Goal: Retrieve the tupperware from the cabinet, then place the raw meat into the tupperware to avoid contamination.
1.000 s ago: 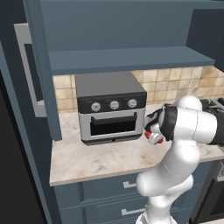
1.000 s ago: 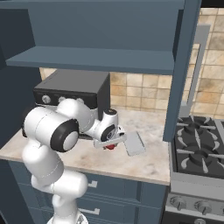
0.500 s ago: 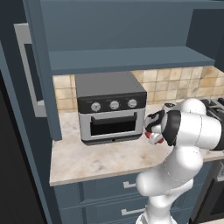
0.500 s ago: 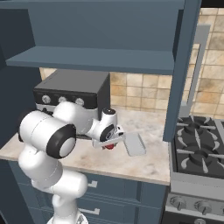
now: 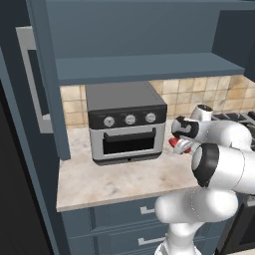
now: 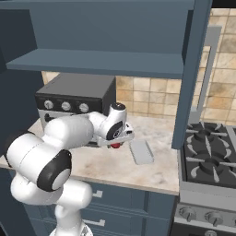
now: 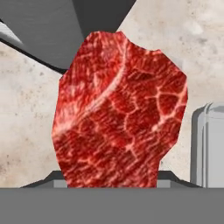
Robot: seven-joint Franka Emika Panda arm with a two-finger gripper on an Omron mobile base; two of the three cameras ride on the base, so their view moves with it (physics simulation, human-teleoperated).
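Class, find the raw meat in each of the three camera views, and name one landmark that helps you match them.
Left base view: raw meat right of centre, under the hand.
Right base view: raw meat at centre, left of the tupperware.
Hand view: raw meat centre, close up.
Shared landmark: toaster oven.

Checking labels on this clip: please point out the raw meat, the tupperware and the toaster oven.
raw meat (image 7: 120, 113), hand view, middle of its marbled red face.
tupperware (image 6: 141, 152), right base view, its pale shallow floor.
toaster oven (image 5: 128, 143), left base view, its glass door.
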